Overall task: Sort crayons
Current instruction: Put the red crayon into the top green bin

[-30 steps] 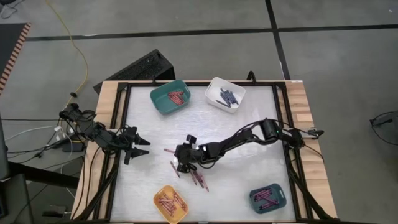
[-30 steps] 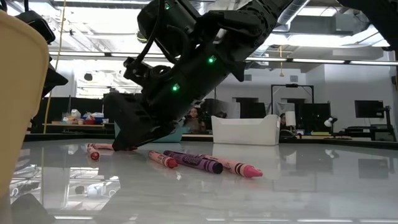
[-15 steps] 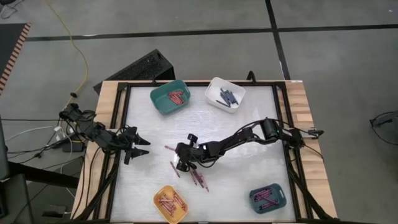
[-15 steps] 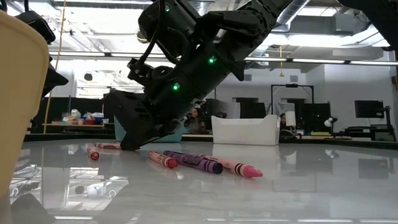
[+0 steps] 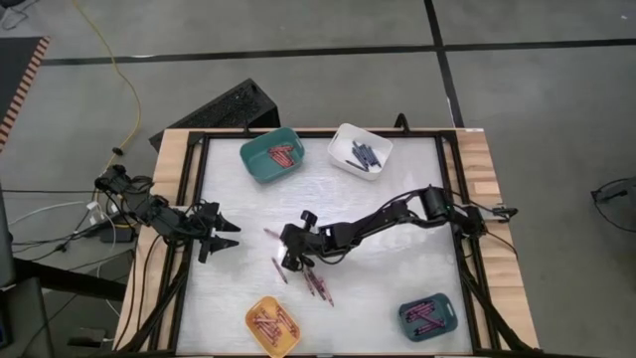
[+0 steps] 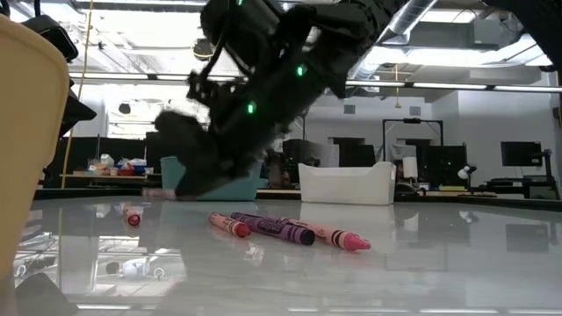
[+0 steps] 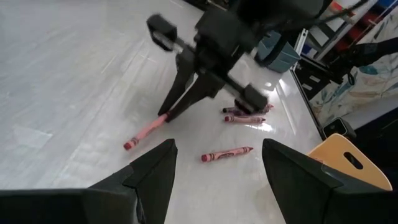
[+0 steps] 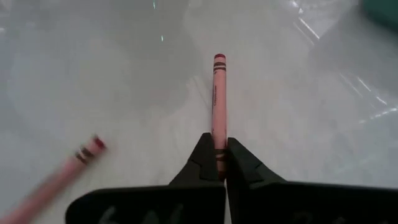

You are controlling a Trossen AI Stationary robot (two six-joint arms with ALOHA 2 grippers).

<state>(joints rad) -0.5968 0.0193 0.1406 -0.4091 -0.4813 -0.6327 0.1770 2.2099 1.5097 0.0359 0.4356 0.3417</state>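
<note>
From above, the right gripper (image 5: 289,261) sits mid-surface (image 5: 397,268) among loose crayons (image 5: 316,286). Both wrist views show its fingers (image 8: 202,163) pinching a pink crayon (image 8: 217,93). The left gripper (image 5: 229,235) waits by the left edge, fingers spread.

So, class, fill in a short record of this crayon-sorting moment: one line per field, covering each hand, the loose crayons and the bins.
right hand: shut on a pink crayon, mid-table
left hand: open, waiting at the table's left edge
loose crayons: a few on the table near the right hand
teal bin: red crayons inside
white bin: dark crayons inside
yellow bin: crayons inside
</note>
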